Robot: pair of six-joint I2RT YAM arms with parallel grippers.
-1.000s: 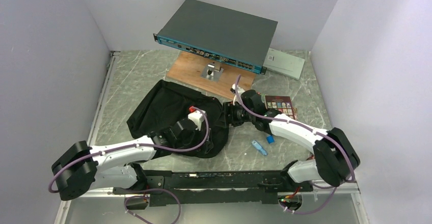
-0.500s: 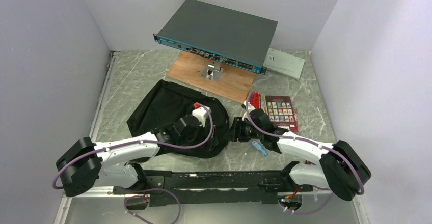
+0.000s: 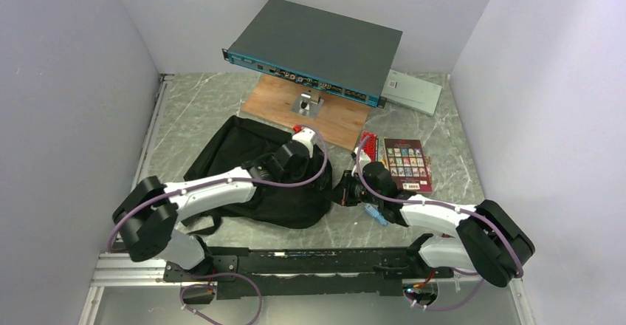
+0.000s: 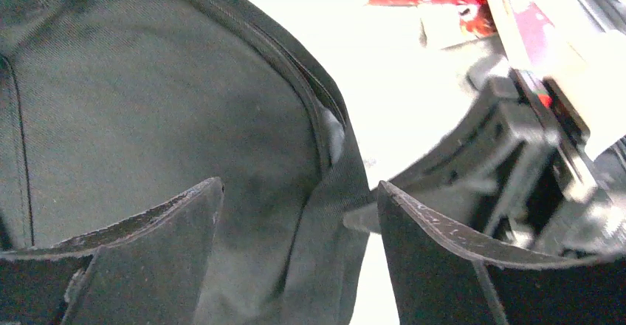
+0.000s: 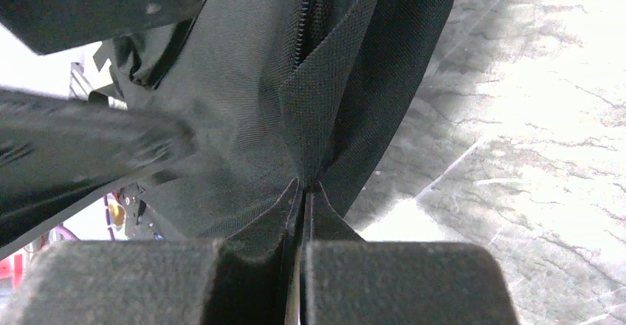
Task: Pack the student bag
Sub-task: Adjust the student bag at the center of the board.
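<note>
The student bag (image 3: 236,151), a black soft backpack, lies flat on the marble table left of centre. My left gripper (image 3: 308,168) hovers open over the bag's right part; in the left wrist view its fingers (image 4: 299,185) straddle the zip edge of the bag (image 4: 148,103) without touching it. My right gripper (image 3: 344,190) is at the bag's right rim. In the right wrist view its jaws (image 5: 303,186) are shut on a fold of bag fabric (image 5: 243,103) just below the zip (image 5: 306,15).
A dark grey rack-mount device (image 3: 317,48) with a teal front stands tilted on a wooden board (image 3: 280,100) at the back. A maroon book (image 3: 406,164), a red packet (image 3: 369,146), a small blue item (image 3: 375,214) and a pale box (image 3: 413,91) lie to the right.
My right gripper drew back toward the near side and shut on the bag's right rim. My left arm swung away from me across the bag to its right part, still open.
</note>
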